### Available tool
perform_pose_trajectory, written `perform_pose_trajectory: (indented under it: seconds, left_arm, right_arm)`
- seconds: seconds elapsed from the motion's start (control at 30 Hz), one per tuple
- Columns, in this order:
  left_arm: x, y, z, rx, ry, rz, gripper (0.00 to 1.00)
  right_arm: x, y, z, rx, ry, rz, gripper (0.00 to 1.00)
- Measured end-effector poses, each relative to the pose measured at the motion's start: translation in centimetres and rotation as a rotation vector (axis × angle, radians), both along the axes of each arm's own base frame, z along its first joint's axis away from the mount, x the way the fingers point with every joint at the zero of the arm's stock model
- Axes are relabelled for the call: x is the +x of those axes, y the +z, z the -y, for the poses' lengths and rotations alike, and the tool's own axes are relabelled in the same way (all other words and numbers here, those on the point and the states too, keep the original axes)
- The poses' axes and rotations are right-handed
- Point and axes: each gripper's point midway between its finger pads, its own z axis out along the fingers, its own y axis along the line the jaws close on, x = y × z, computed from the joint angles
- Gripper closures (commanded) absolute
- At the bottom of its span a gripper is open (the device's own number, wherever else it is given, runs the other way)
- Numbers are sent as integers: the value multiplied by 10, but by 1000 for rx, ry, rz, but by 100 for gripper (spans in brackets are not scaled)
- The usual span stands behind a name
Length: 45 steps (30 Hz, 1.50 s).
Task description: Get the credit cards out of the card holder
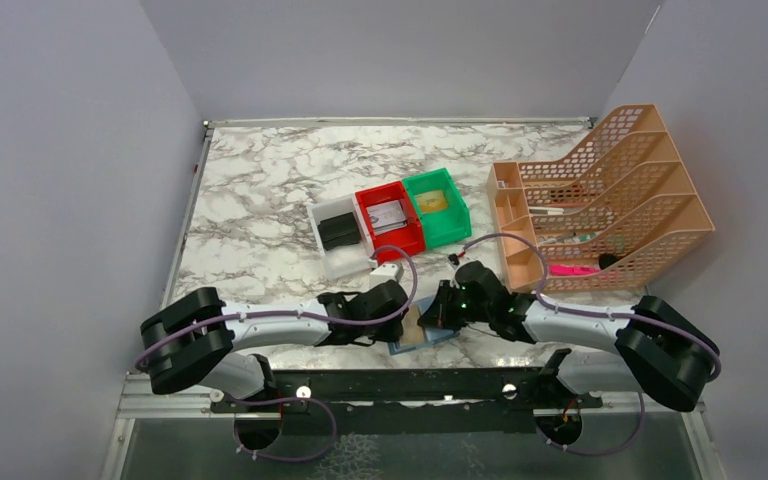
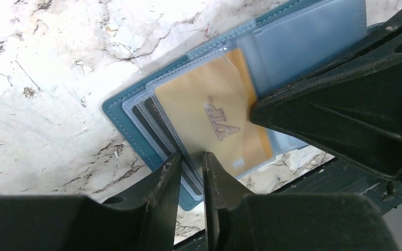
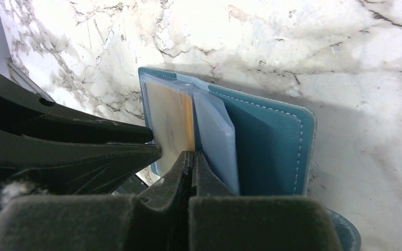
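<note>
The teal-blue card holder [image 1: 422, 338] lies open on the marble table near its front edge, between my two grippers. In the left wrist view its teal cover [image 2: 116, 112] and stacked lighter blue pocket panels show, with a gold card [image 2: 209, 115] marked VIP on top. My left gripper [image 2: 191, 159] is nearly closed on the near edges of the pocket panels. In the right wrist view the holder [image 3: 267, 146] stands partly open, and my right gripper [image 3: 192, 157] is shut on the edge of the gold card [image 3: 170, 120]. Dark card edges show in the lower pockets.
A white bin with a black wallet [image 1: 338, 232], a red bin [image 1: 390, 220] and a green bin [image 1: 438, 205] stand behind the grippers. An orange file rack [image 1: 610, 200] stands at the right. The black mounting rail [image 1: 410, 385] runs just in front of the holder.
</note>
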Motion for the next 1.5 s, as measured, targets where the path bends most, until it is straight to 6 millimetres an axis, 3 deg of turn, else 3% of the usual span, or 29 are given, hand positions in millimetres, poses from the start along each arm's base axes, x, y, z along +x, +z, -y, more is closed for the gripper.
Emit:
perform_pose_trajectory:
  seconds: [0.5,0.63,0.83,1.03,1.3,1.5]
  left_arm:
    - [1,-6,-2,22,8,3,77]
    - [1,-5,-2,19,8,5,76]
    - [1,-2,-6,29,2,11,70]
    - [-1,2,-17,53,-2,21,67]
    - [6,26,-24,-8,40,85,62]
    - [13,31,-32,-24,81,102,59]
  right_arm:
    - [4,-3,21,-64,-37,1,98]
    - [4,-3,23,-73,-33,10,82]
    - [4,-2,22,-102,8,19,70]
    - [6,10,14,-91,88,71,63]
    - [10,21,9,-124,137,117,60]
    - [8,23,-5,-197,171,149,56]
